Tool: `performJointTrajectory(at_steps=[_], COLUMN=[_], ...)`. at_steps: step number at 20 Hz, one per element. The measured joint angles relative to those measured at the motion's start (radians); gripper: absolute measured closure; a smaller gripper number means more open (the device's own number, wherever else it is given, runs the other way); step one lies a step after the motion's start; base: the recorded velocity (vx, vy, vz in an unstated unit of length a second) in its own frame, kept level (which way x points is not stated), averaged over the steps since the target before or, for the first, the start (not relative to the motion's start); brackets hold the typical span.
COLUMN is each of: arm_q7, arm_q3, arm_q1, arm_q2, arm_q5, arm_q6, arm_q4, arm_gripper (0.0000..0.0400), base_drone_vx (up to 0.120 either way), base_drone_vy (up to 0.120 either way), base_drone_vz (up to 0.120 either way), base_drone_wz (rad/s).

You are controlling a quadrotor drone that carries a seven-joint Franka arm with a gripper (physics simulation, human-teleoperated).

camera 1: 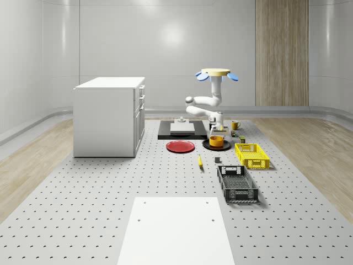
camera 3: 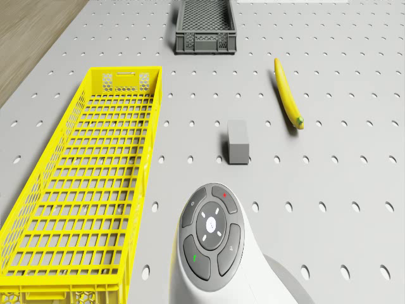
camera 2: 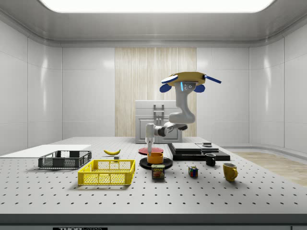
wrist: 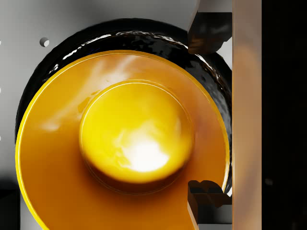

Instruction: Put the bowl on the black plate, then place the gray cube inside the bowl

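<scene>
An orange bowl [camera 1: 216, 141] sits on the black plate [camera 1: 206, 146] in the middle of the table; the side view shows the bowl [camera 2: 155, 157] on the plate [camera 2: 144, 164] too. My gripper [camera 2: 150, 144] hangs just above the bowl's rim, open. In the wrist view the bowl [wrist: 120, 143] lies right below on the plate [wrist: 57, 52], and the gripper [wrist: 206, 115] has its fingertips [wrist: 208, 31] spread wide over one side of the rim. The gray cube [camera 1: 217, 160] lies on the table nearer the front, and shows as a small block [camera 3: 238, 142] in the drone view. The drone [camera 1: 215, 73] hovers behind the plate.
A red plate [camera 1: 180, 146] lies left of the black one. A yellow basket [camera 1: 251, 155], a dark crate [camera 1: 237, 183] and a banana [camera 1: 199, 160] surround the cube. A can [camera 2: 158, 172], mugs [camera 2: 230, 171], a black slab [camera 1: 165, 132] and a white cabinet [camera 1: 107, 116] stand nearby.
</scene>
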Motion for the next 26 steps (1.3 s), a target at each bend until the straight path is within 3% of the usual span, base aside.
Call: performJointTrajectory(at_steps=[13,18,26], arm_q7=[-0.006,-0.008,-0.010], arm_q3=[-0.002,-0.003,-0.004], arm_q1=[0.008,0.010,0.014], arm_q2=[0.013,0.018,0.025], arm_q5=[-0.006,-0.008,-0.011], arm_q6=[-0.013,-0.018,-0.024], arm_q4=[-0.002,-0.002,-0.003], arm_gripper=[0.0000,0.0000,0.0000], base_drone_vx=[0.120,0.120,0.120], base_drone_vy=[-0.114,0.096,0.000], base_drone_vz=[0.000,0.000,-0.115], base_drone_wz=[0.000,0.000,0.000])
